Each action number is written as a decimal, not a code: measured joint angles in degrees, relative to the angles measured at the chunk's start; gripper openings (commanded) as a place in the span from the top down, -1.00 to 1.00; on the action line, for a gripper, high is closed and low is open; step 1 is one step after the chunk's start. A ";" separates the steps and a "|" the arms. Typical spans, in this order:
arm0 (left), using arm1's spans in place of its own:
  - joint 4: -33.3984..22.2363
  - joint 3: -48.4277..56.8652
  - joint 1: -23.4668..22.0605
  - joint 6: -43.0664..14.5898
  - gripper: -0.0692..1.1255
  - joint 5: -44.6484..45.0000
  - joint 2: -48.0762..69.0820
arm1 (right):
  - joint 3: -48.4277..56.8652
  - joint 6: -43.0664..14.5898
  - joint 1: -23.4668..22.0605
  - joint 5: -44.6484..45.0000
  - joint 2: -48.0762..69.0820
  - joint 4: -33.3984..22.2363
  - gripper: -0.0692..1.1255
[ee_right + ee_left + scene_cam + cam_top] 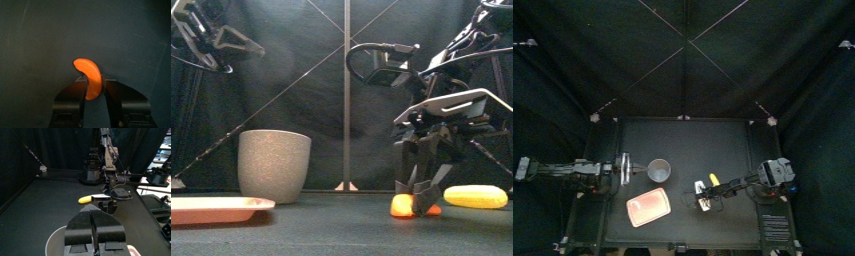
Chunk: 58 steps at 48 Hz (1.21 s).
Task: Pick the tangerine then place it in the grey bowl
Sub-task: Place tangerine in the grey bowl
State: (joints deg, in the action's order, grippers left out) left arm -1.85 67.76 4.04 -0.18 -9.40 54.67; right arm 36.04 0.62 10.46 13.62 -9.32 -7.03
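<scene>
One orange tangerine segment (90,80) sits clamped between the right fingers (72,100). In the right wrist view they press on its lower half from both sides, and its curved upper end sticks out past their tips. From the front, the same segment (404,207) is down at the tabletop (331,238). The dark right fingers (420,185) come down onto it from above and cover its middle. Whether it rests on the surface or hangs just clear of it cannot be told. It lies right of the middle, toward the near edge.

A yellow toy banana (476,197) lies flat near the segment, on its right and a little farther back, apart from it. The grey speckled cup (274,165) stands upright well to the left of the segment, and from the front nothing shows above its rim. From above, the cup (657,171) stands left of centre. The flat pink tray (648,207) lies nearer the front edge, just beside the cup and apart from it.

The left arm rests at the left side of the tabletop. The left fingers (80,230) are pressed together with nothing between them and aim across toward the right arm. In the left wrist view the cup's pale rim (55,239) shows just beneath them, and the banana (85,199) lies farther off.
</scene>
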 measured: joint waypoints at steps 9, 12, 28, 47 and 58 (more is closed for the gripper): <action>-0.09 0.18 -0.09 0.00 0.73 0.00 -0.09 | -0.44 -0.09 0.00 0.09 0.00 0.09 0.04; -0.09 0.26 -0.09 0.00 0.73 0.00 0.00 | -0.97 -0.09 0.00 0.09 0.00 -0.18 0.04; 0.00 0.35 0.00 0.00 0.73 -0.44 0.00 | -7.29 -0.88 -2.90 -1.76 5.10 -2.64 0.04; 0.09 1.41 0.26 0.00 0.73 -1.05 0.00 | -11.25 -1.23 -14.85 -25.66 4.04 -7.91 0.04; 0.09 1.49 0.35 0.00 0.73 -1.41 -0.09 | -13.54 -1.14 -17.67 -31.11 0.00 -5.54 0.03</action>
State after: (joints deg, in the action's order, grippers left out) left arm -1.76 69.26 4.39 -0.18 -10.81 54.58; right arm 22.50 -0.53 -7.21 -17.49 -9.32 -12.57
